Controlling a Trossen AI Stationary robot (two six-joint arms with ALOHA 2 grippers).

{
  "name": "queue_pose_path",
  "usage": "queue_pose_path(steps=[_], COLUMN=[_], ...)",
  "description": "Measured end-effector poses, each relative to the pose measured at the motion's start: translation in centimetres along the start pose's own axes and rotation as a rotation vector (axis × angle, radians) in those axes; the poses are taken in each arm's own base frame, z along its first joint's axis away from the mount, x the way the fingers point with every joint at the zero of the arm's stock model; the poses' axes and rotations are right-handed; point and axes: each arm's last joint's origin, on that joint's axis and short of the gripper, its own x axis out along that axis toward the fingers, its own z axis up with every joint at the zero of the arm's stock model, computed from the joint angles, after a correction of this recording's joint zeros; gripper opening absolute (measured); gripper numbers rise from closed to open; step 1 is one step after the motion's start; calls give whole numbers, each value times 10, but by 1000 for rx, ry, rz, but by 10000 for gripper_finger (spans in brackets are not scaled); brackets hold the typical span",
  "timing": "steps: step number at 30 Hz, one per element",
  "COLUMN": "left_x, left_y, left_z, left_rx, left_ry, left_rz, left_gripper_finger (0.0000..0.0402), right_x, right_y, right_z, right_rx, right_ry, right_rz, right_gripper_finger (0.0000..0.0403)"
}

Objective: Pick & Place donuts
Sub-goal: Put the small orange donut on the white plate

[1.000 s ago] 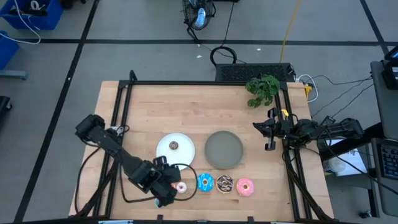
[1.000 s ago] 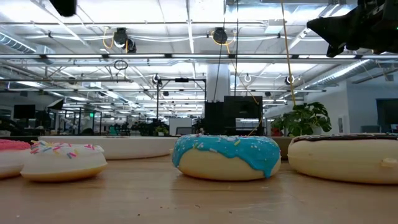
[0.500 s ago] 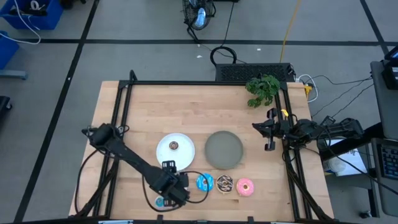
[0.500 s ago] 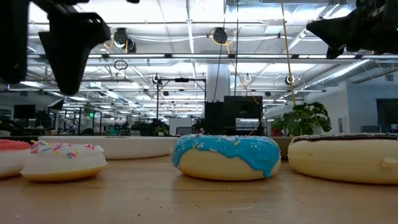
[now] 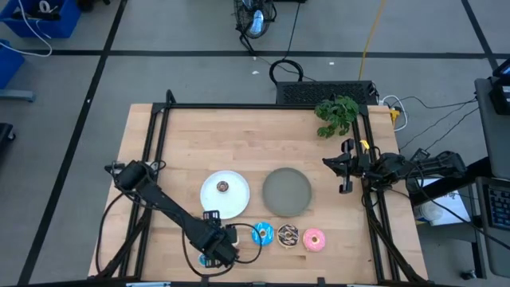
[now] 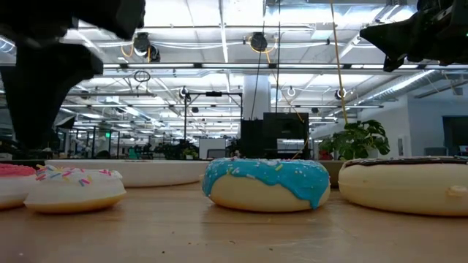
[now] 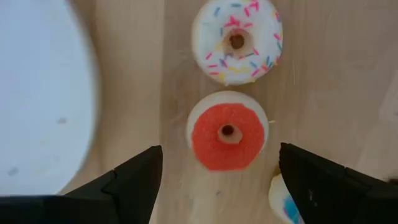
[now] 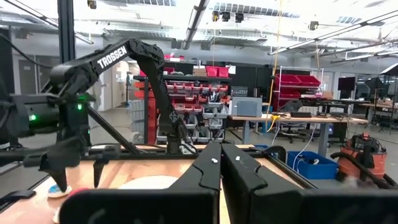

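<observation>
Two spread fingers of left end effector (image 7: 217,171) straddling red donut (image 7: 227,131), right end effector (image 8: 221,155) pressed together, parked table-side.

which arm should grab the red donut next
The left. Its gripper hangs right over the red donut, jaws open on either side of it in the wrist view. The right gripper is parked at the table's far right edge, jaws shut, well away from the donuts.
</observation>
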Motion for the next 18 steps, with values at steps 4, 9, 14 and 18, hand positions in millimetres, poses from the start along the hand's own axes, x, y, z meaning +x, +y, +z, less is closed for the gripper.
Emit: queue_pose_path(steps=[4,9,14,18], left_x=[7,11,17,25], left_y=[3,7,12,14], left_z=[-2,3,6,4], left_rx=[14,26,12,13], left_ry=[24,14,35,51], left_rz=[-9,-35,-83,-119], left_gripper_finger=[314,315,314,315], right_x=[0,0,0,0], right_y=[0,0,0,0], right_z=[0,0,0,0], right_rx=[-1,0,-2,-2], right_ry=[0,-4,-4,-4], right_rz=[0,-2,-2,-2], right_gripper_finger=[0,0,0,0])
